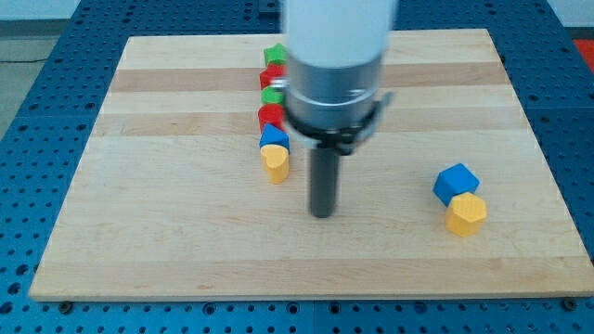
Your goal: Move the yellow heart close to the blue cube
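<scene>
Resting on a blue perforated table [56,56]: a wooden board [186,241], all four edges in view. Wide open wood in the left part of the frame and along the bottom edge. More open wood in the middle, between my tip [322,212] and the pair of blocks at lower right.

Standing in a close column at upper centre, from top to bottom: upper green block [275,54], upper red block [270,76], lower green block [271,95], lower red block [269,115], blue block [274,136], yellow heart [275,164]. Top of this column close to the board's top edge. Right side of the column partly hidden behind the pale arm housing [339,46]. Heart shape only just readable at this size.

At lower right, away from the right edge: blue cube [455,182], touching a yellow block [465,213] with several flat sides just below it.

Yellow heart well apart from the blue cube, with my tip between them, much nearer to the heart, a little to the right and below it.

Only a plain dark rod, so nothing to spread or press together. Pinching nothing, touching no block.

Counted: two green, two red, two blue, two yellow, eight blocks together.
</scene>
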`<state>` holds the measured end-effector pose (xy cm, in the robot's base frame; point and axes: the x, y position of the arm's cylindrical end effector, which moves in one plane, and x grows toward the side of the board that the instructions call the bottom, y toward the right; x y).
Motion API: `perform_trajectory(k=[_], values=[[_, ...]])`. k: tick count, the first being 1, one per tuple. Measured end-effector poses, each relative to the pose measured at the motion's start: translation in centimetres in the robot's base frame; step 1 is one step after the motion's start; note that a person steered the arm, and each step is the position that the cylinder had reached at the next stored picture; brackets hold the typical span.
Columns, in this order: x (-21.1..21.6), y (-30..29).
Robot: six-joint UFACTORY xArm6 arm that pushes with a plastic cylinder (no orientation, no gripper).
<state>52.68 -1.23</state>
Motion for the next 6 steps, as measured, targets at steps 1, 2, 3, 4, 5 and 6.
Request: perform_trajectory(k=[1,2,3,4,5,6], values=[[0.0,-5.9],[0.0,-8.4],[-0.5,-8.4],[-2.4,-8.4],[-5.1,-7.2],[-7.2,-4.9]])
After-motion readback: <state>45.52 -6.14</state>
